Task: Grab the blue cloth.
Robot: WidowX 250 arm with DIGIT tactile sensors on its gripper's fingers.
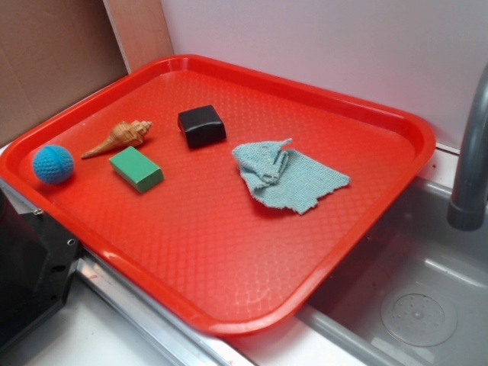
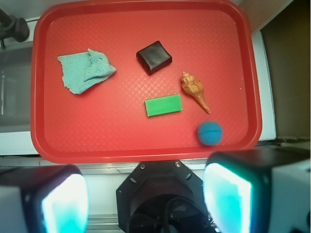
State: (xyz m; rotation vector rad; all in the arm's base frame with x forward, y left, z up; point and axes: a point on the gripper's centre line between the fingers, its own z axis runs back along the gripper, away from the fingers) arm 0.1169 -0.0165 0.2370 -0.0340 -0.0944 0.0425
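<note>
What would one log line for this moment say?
stage: before reach | hand: open, high over tray edge, holding nothing | cloth: crumpled on tray, untouched | nearest item: black block

Pale wall, brown board, steel sink with grey faucet.

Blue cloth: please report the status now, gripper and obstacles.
Gripper open, high above tray edge. Blue cloth lies crumpled, untouched. Black block nearby, apart from it; path free.
</note>
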